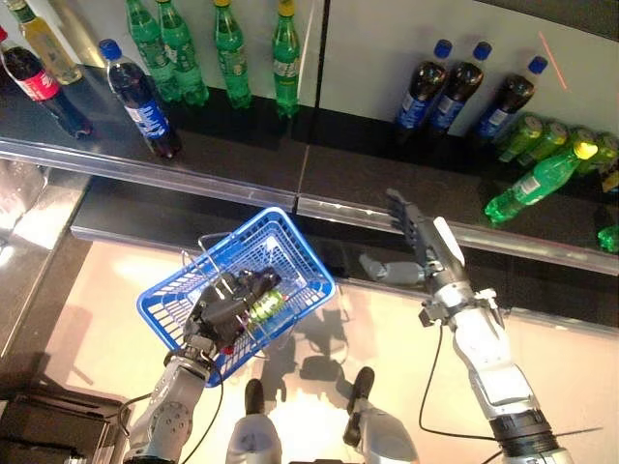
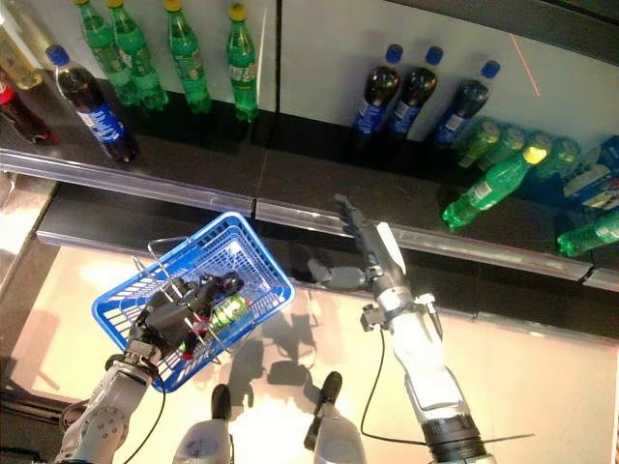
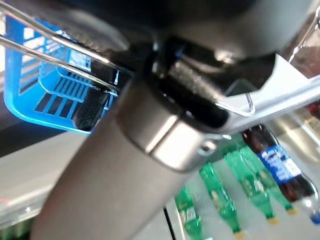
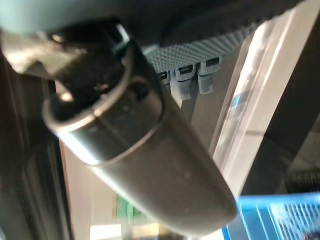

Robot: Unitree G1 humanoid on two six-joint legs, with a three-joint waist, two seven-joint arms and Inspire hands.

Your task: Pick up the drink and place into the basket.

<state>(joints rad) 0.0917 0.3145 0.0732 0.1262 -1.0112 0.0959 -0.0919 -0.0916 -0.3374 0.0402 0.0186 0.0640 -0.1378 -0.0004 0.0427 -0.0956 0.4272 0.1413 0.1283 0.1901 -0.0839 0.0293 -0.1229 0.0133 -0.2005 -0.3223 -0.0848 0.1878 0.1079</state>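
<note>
My left hand [image 1: 224, 307] is shut on the wire handles [image 3: 60, 50] of a blue plastic basket [image 1: 282, 249], which hangs tilted below the shelf. A small green drink bottle [image 1: 268, 304] lies inside the basket, right beside the hand's fingers. To the basket's right, my right hand [image 1: 424, 240] is open: straight fingers reach over the shelf's clear front edge [image 1: 348, 208], the thumb sticks out toward the basket, and it holds nothing. The same basket [image 2: 227, 246], bottle [image 2: 228, 311] and right hand [image 2: 375, 249] show in the right eye view.
On the dark shelf stand several green bottles [image 1: 232, 53] at the back left, a blue-capped cola bottle [image 1: 143, 101] in front of them, and three dark blue-capped bottles [image 1: 455, 92] at the right. A yellow-capped green bottle [image 1: 537, 181] stands farther right.
</note>
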